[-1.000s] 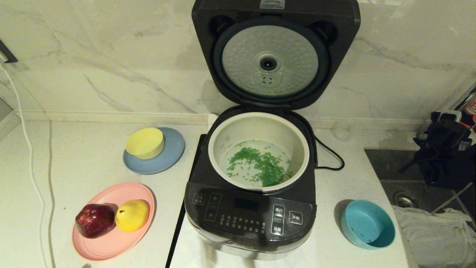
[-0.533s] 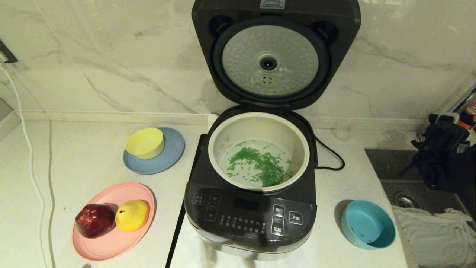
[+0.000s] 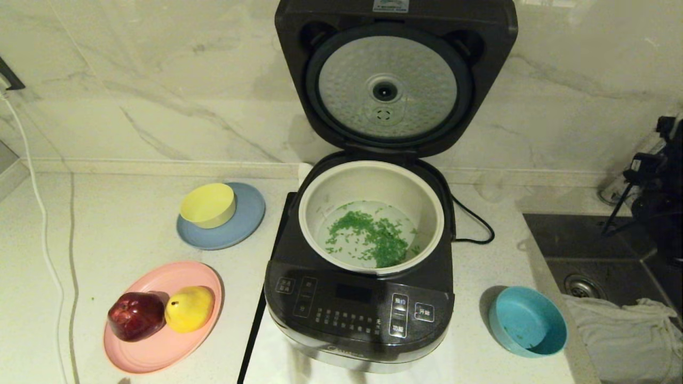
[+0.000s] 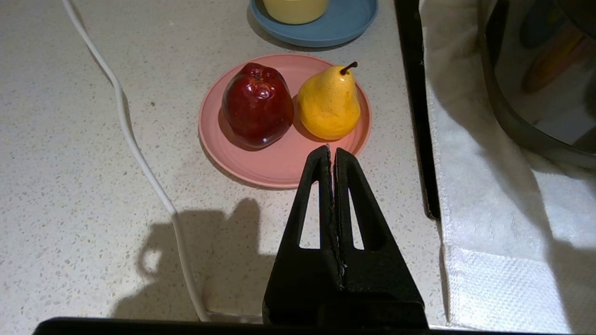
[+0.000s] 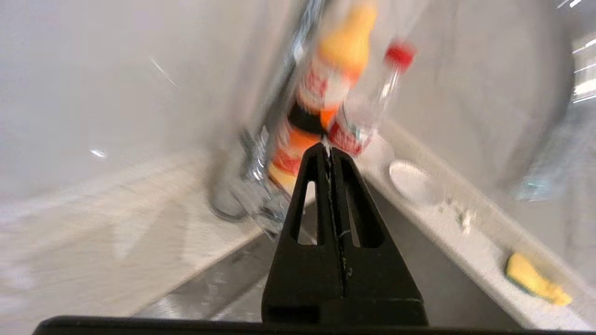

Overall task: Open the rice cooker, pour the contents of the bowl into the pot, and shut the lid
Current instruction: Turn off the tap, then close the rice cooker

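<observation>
The rice cooker (image 3: 358, 312) stands in the middle of the counter with its lid (image 3: 392, 80) swung upright, silver underside facing me. Green contents (image 3: 373, 237) lie on the floor of the cream pot (image 3: 320, 197). To the cooker's right the teal bowl (image 3: 528, 321) rests upright on the counter, holding only a few green specks. My right gripper (image 5: 329, 148) is shut and empty, raised over the sink at the far right edge (image 3: 659, 184). Low over the counter near the pink plate, my left gripper (image 4: 330, 151) is shut and empty.
A pink plate (image 3: 155, 349) with a red apple (image 3: 136, 316) and a yellow pear (image 3: 189, 308) sits front left; behind it a yellow bowl (image 3: 208, 205) stands on a grey-blue plate (image 3: 243, 226). The sink (image 3: 592, 266) with a white cloth (image 3: 624, 330) is on the right, with bottles (image 5: 335, 88) behind it.
My right arm has risen and drawn away to the right, over the sink. The bowl, cooker and left arm have stayed put.
</observation>
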